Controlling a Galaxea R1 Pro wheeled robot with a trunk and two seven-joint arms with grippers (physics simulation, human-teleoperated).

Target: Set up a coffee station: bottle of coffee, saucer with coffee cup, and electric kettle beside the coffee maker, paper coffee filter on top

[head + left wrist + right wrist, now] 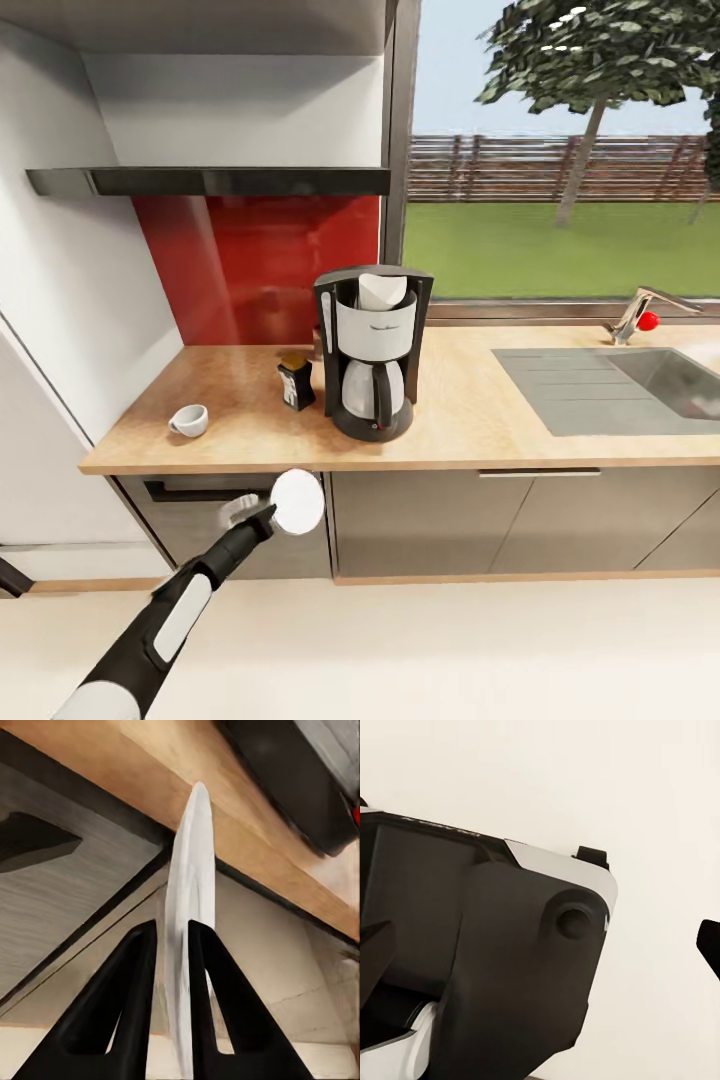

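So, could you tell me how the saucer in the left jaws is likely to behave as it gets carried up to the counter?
The saucer looks stiff and thin, so it probably won't flex. The left gripper pinches it edge-on by the rim, so its smooth glazed surface might slip or pivot. It looks ceramic, so a knock against the countertop edge could chip it.

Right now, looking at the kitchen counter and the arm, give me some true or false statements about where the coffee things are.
1. The left gripper is shut on the small flat round white saucer. True.
2. The small white ceramic coffee cup sits on that saucer. False: the cup rests on the light tan wood-grain countertop, and the saucer is held below the counter's front edge.
3. The small dark bottle of coffee with the gold-tan cap stands on the countertop beside the tall black coffee maker. True.
4. The coffee maker stands in the grey sink. False: it stands on the wood countertop, apart from the sink.
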